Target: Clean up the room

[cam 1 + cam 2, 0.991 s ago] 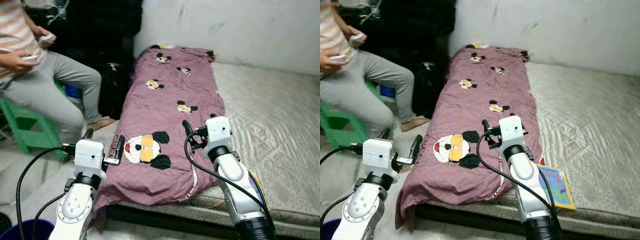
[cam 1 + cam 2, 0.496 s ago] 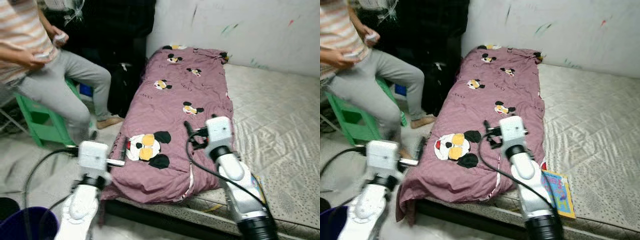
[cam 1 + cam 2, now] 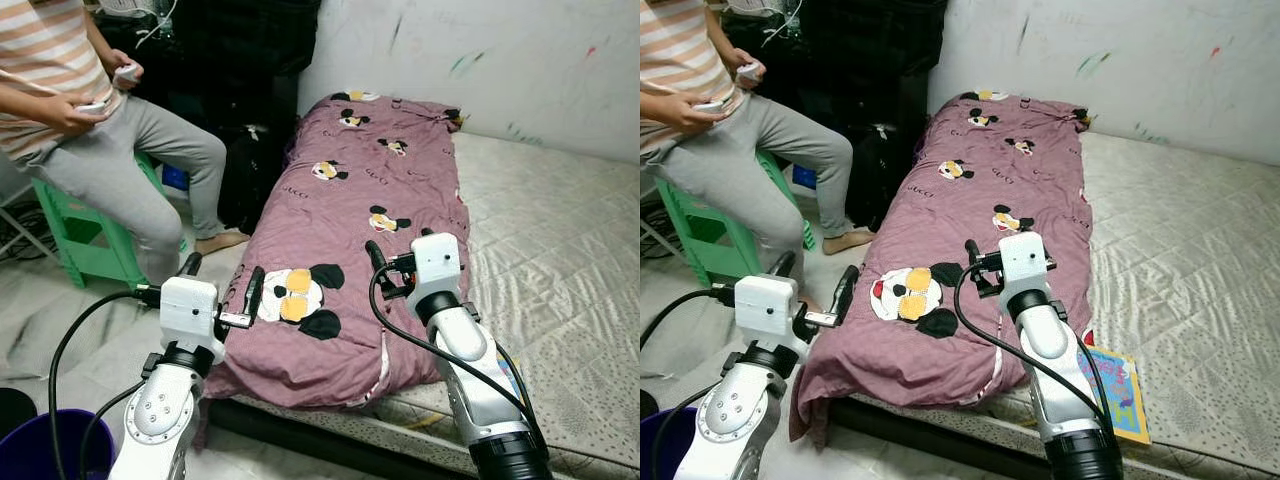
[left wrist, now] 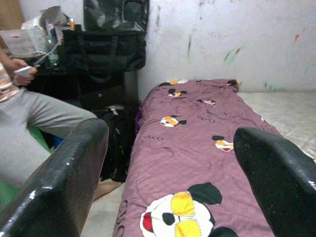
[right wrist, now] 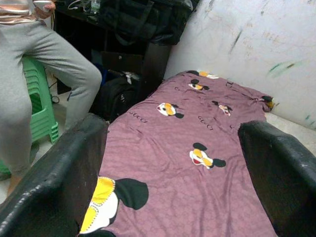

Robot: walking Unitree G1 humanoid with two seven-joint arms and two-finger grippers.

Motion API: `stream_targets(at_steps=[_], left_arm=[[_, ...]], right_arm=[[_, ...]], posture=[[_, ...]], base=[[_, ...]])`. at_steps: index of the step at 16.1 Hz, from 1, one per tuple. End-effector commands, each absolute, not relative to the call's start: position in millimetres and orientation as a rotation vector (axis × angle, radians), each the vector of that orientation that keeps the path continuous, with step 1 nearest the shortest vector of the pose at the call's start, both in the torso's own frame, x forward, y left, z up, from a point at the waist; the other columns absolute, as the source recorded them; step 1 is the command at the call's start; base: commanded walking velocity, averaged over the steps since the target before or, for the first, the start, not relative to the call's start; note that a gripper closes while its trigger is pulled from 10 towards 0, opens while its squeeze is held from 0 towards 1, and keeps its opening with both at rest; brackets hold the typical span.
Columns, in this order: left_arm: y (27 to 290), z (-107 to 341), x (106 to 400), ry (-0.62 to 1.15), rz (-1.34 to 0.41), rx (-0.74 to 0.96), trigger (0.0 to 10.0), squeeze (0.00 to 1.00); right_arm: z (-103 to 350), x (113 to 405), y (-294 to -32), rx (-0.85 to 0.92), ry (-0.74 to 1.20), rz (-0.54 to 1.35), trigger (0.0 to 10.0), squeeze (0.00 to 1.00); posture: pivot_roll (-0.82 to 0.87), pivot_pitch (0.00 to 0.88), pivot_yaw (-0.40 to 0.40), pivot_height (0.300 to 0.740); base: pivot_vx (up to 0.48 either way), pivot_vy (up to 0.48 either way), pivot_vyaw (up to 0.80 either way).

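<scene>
Purple quilt (image 3: 345,250) printed with cartoon mouse heads, folded lengthwise into a long strip along the left edge of a bare mattress (image 3: 560,260), near end drooping over the bed's front corner, far end up against the scuffed white wall (image 3: 500,60). Left gripper (image 3: 220,290) raised just off that drooping corner, over the floor beside the bed, fingers spread wide and holding nothing. Right gripper (image 3: 390,262) poised above the quilt's near half, close to its right edge, fingers likewise parted and empty. Colourful picture book (image 3: 1112,392) flat on the mattress by the quilt's near right corner, partly behind the right arm. One black bag on top of the dark furniture left of the bed, another on the floor against it. Further left, a person in grey trousers (image 3: 130,170) seated on a green plastic stool (image 3: 85,240), small device in each hand. Dark blue bucket rim (image 3: 45,450) at the lower left corner.
</scene>
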State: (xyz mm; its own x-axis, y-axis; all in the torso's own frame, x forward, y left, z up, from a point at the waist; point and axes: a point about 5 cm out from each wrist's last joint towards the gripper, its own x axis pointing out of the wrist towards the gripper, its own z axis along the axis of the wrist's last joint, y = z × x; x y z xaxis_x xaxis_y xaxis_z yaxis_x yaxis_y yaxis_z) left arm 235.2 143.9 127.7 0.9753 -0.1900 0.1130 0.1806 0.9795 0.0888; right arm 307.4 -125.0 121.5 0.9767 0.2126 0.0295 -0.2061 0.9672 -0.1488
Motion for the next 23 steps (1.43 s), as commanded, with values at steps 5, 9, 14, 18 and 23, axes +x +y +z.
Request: stream_targets(at_steps=[5,9,14,18,23], left_arm=[[141.3,126.5,233.1,-0.119,-0.211,0.068,10.0,0.0],[143.1,124.6,234.9,-0.104,-0.178,0.071,10.0,0.0],[142.4,124.7,236.0,-0.098,-0.171,0.087,10.0,0.0],[142.9,124.7,236.9,-0.096,-0.167,0.085,10.0,0.0],[141.6,124.8,237.1,-0.1,-0.166,0.06,10.0,0.0]], right_arm=[[121.4,307.8,-128.8,-0.141,-0.04,0.197,10.0,0.0],[120.8,307.8,-130.3,-0.14,-0.038,0.191,10.0,0.0],[120.3,307.8,-130.4,-0.138,-0.035,0.187,10.0,0.0],[120.2,307.9,-130.1,-0.142,-0.037,0.188,10.0,0.0],[120.5,308.6,-129.9,-0.159,-0.039,0.195,10.0,0.0]], posture=[[-0.03,0.0,-0.087,0.74],[-0.03,0.0,-0.085,0.74],[-0.03,0.0,-0.082,0.74],[-0.03,0.0,-0.082,0.74],[-0.03,0.0,-0.086,0.74]], base=[[0.286,0.0,0.0],[0.0,0.0,0.0],[0.0,0.0,-0.62],[0.0,-0.256,-0.12],[0.0,-0.105,0.0]])
